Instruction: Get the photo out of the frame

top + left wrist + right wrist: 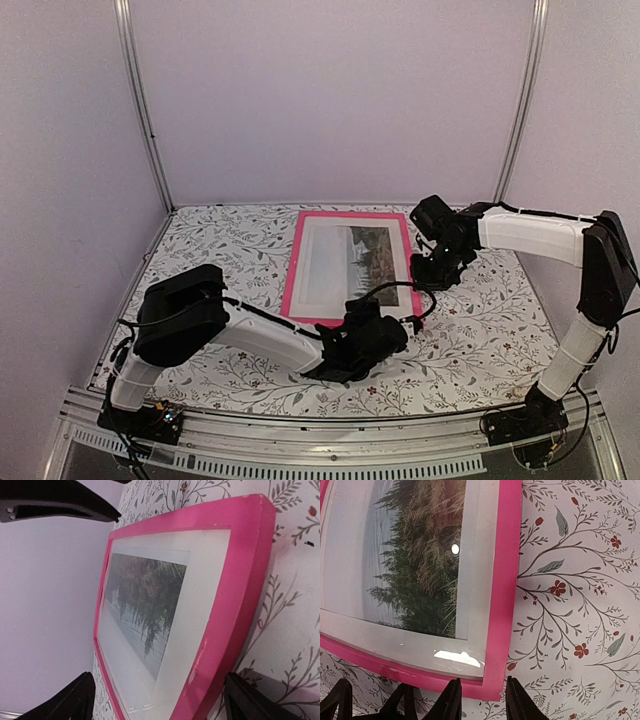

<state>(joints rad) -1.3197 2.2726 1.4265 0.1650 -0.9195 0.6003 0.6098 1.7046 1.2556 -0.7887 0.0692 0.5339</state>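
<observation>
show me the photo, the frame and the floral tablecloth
photo [372, 256], top external view, on the landscape print
frame [350, 214], top external view, on its far pink edge
floral tablecloth [480, 330], top external view, bare patch right of the frame

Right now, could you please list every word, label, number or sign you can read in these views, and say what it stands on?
None can be read.
The frame, the photo and the flowered cloth carry no writing.
Anything on the left arm's base is too small to read.
</observation>
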